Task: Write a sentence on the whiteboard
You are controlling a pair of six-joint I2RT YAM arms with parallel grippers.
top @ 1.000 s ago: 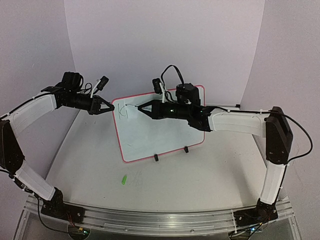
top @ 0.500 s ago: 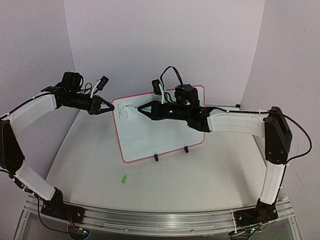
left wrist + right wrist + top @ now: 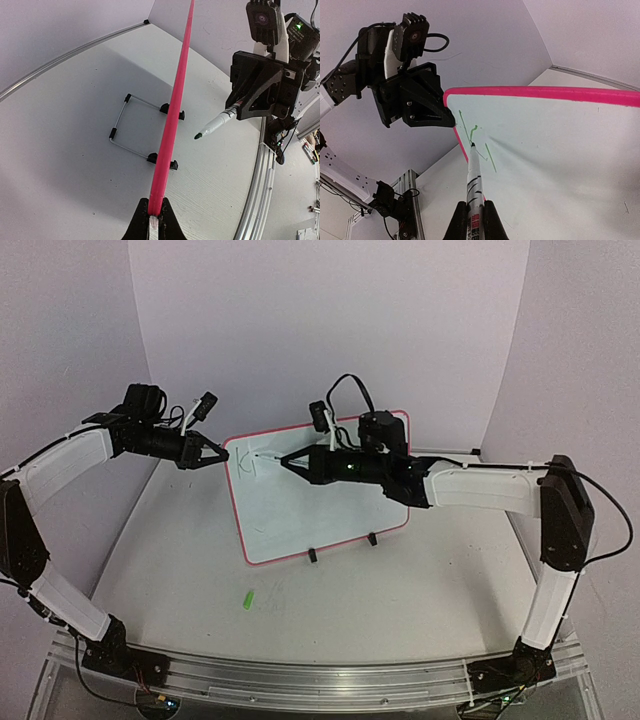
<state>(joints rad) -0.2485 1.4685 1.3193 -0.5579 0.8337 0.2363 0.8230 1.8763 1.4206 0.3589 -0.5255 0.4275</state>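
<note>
The whiteboard [image 3: 310, 525], white with a pink-red rim, stands tilted on its wire stand [image 3: 125, 122] at mid table. My left gripper [image 3: 213, 457] is shut on the rim at its top left corner; the rim [image 3: 172, 110] runs edge-on from the jaws in the left wrist view. My right gripper [image 3: 285, 459] is shut on a white marker [image 3: 474, 180]. The marker tip sits at the board face beside the sentence [image 3: 470, 131], which shows as a few thin green strokes like a "K" and a short line. The marker [image 3: 220, 120] also shows in the left wrist view.
A small green marker cap [image 3: 247, 598] lies on the table in front of the board's left side. Black clips [image 3: 312, 555] hold the board's lower edge. Purple walls close in the back and sides. An aluminium rail [image 3: 300, 680] runs along the near edge.
My right gripper has shifted a little to the right along the board with the marker. The left arm and the board have not moved.
</note>
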